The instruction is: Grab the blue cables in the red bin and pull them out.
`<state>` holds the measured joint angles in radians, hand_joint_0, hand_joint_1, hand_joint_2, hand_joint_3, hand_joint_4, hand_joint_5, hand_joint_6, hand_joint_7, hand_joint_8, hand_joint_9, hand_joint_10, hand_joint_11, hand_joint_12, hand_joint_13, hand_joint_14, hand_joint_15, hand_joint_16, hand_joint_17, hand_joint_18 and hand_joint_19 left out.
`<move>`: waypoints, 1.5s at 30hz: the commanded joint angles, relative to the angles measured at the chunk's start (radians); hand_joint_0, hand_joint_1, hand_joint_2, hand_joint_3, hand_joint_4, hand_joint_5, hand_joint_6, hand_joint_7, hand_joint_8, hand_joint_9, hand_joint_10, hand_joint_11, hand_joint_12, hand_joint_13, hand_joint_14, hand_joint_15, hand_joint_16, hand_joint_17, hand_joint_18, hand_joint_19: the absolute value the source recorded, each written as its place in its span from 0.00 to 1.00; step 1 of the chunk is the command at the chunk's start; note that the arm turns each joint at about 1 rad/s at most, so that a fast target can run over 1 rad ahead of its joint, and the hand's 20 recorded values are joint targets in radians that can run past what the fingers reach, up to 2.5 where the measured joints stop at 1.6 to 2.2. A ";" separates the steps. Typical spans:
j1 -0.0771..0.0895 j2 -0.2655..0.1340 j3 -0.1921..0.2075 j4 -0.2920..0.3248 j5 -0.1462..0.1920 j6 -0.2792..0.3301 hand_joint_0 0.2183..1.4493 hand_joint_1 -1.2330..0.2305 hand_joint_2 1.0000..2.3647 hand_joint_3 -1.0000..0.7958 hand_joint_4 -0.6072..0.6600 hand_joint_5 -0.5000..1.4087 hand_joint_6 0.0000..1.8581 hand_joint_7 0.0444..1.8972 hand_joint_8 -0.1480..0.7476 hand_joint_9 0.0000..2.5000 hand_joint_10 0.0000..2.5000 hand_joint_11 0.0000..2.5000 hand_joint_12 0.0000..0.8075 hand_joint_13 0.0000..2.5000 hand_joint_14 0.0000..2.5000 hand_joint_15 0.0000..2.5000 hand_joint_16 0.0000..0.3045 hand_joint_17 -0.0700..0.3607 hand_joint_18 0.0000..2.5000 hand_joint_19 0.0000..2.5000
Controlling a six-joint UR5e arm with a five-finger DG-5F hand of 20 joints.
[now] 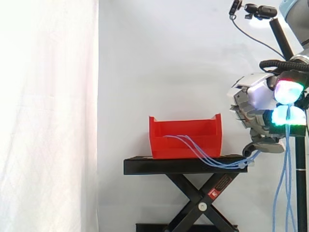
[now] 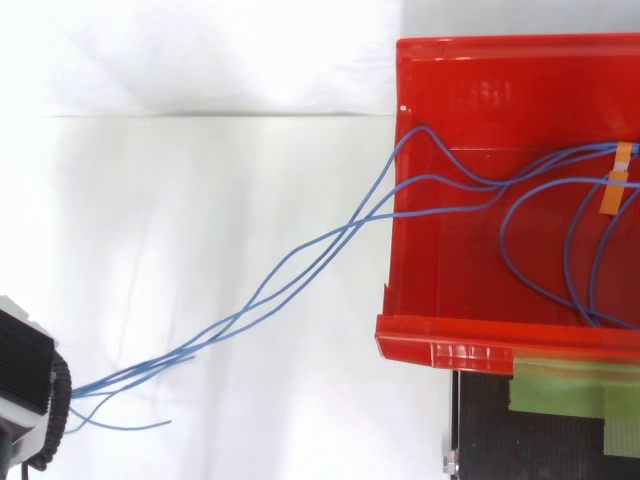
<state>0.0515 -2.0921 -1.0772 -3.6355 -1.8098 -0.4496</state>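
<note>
- Blue-on-red job: clamping the blue cables (image 2: 346, 229) in the hand (image 1: 256, 104), fingers curled round the strands just under the glowing pads (image 1: 288, 92), out past the right end of the counter (image 1: 159, 166).
- Running them from inside the red bin (image 1: 159, 145), over the bin wall on the hand's side, sagging low by the counter's end, then up into the hand; dangling loose tails straight down below it.
- Leaving several loops lying on the bin floor, so judging the pull as only part done.
- Risking a snag: seeing orange tape (image 2: 613, 188) across the strands deep in the bin; if sticking them down, probably dragging the bin along instead of freeing them.
- Risking a bin slide or tip: not seeing anything pinning it, and pulling low and sideways across its wall.
- Risking slip through the fingers: gripping several thin, slick-looking strands at once, not evenly taut.
- Surface: working off a narrow black matt top on scissor legs (image 1: 190, 195), with green tape (image 2: 570, 385) patching it just beside the bin.
- Room: backing onto a plain, bright white curtain (image 1: 48, 116).
</note>
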 commanded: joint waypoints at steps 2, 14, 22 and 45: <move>0.001 0.000 0.000 0.000 -0.006 0.049 0.51 0.18 0.00 0.00 0.53 0.70 0.17 0.39 0.40 0.48 0.01 0.59 0.34 0.54 0.22 0.63 0.15 0.40 0.33 0.39; -0.001 0.000 0.005 -0.002 -0.026 0.134 0.50 0.17 0.00 0.00 0.54 0.68 0.13 0.40 0.40 0.47 0.01 0.59 0.34 0.53 0.21 0.63 0.15 0.40 0.32 0.39; -0.001 0.000 0.005 0.000 -0.026 0.136 0.50 0.16 0.00 0.00 0.53 0.66 0.20 0.38 0.41 0.47 0.01 0.59 0.35 0.53 0.22 0.63 0.15 0.40 0.32 0.38; -0.001 0.001 0.005 0.001 -0.031 0.134 0.42 0.27 0.00 0.00 0.53 0.71 0.09 0.41 0.42 0.47 0.01 0.57 0.38 0.54 0.22 0.60 0.16 0.42 0.33 0.38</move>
<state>0.0513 -2.0920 -1.0723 -3.6348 -1.8405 -0.3149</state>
